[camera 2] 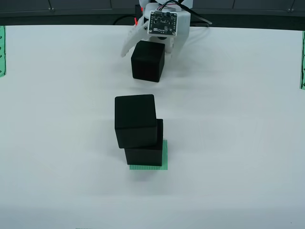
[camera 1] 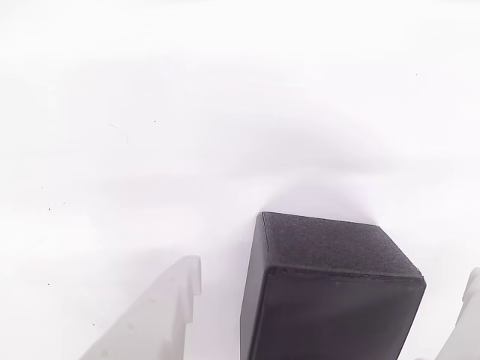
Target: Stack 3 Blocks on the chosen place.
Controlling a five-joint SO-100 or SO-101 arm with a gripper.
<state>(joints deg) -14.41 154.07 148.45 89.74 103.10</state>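
Observation:
A matte black block (camera 1: 324, 244) stands on the white table between my two white fingers, with a gap on each side of it. My gripper (camera 1: 328, 279) is open around it, not touching. From the overhead view the same block (camera 2: 148, 61) sits at the far middle of the table under my gripper (camera 2: 149, 51). Nearer the front, a second block (camera 2: 136, 120) rests, turned and shifted a little left, on a third block (camera 2: 144, 155). That lower one stands on the green striped square, the chosen place (camera 2: 165, 158).
The white table (camera 2: 238, 143) is bare to the left and right of the stack. Narrow green striped bands lie at its left edge (camera 2: 2, 50) and right edge (camera 2: 302, 59). A dark strip with cables runs along the far side (camera 2: 71, 14).

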